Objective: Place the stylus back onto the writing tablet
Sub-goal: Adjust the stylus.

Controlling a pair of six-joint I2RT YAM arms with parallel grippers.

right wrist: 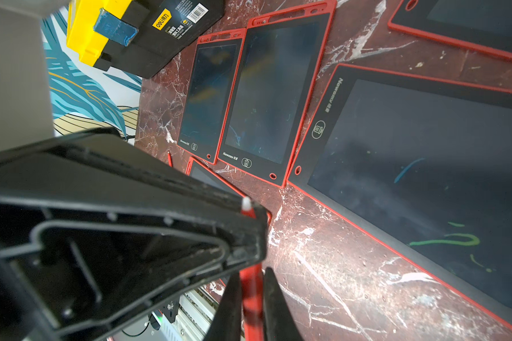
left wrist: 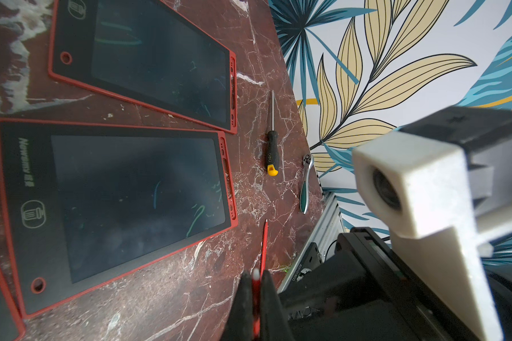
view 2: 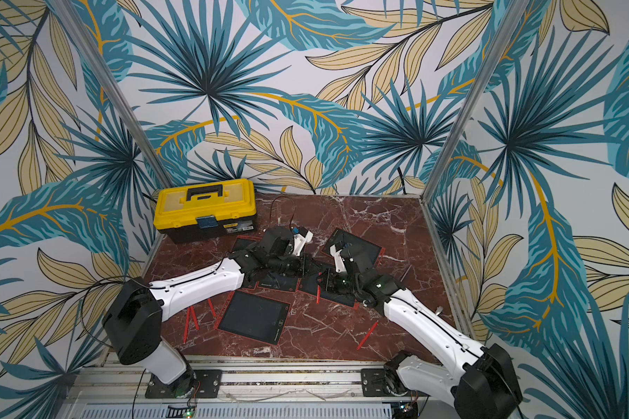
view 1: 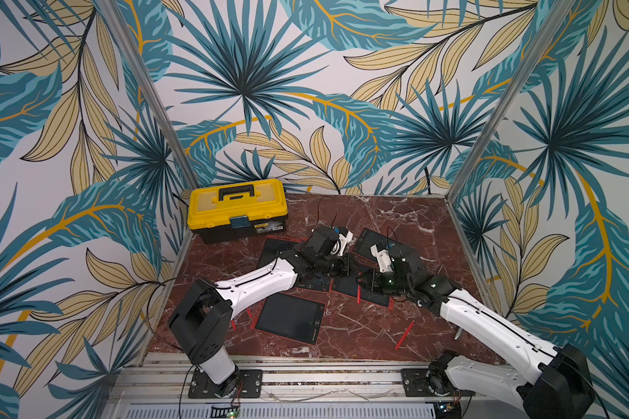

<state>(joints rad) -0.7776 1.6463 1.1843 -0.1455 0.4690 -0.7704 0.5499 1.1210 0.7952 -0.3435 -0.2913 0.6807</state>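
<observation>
A red stylus point(left wrist: 256, 283) with a white tip is pinched between the fingers of my left gripper point(left wrist: 256, 276), which is shut on it. My right gripper point(right wrist: 252, 273) has its two fingers pressed against the same stylus's red shaft point(right wrist: 252, 295). The two grippers meet above the table's middle, and in both top views the stylus point(view 1: 359, 295) point(view 2: 318, 294) hangs below them. It hangs over a red-framed writing tablet point(view 1: 345, 286) with a dark screen. Other tablets lie close by point(view 1: 291, 319) point(view 1: 364, 239) point(left wrist: 116, 206) point(right wrist: 426, 183).
A yellow toolbox point(view 1: 237, 208) stands at the back left. Loose red styluses lie on the marble table point(view 1: 404, 335) point(view 2: 189, 321) point(left wrist: 264, 242). A screwdriver point(left wrist: 272, 147) and a ratchet wrench point(left wrist: 306, 183) lie near the right wall.
</observation>
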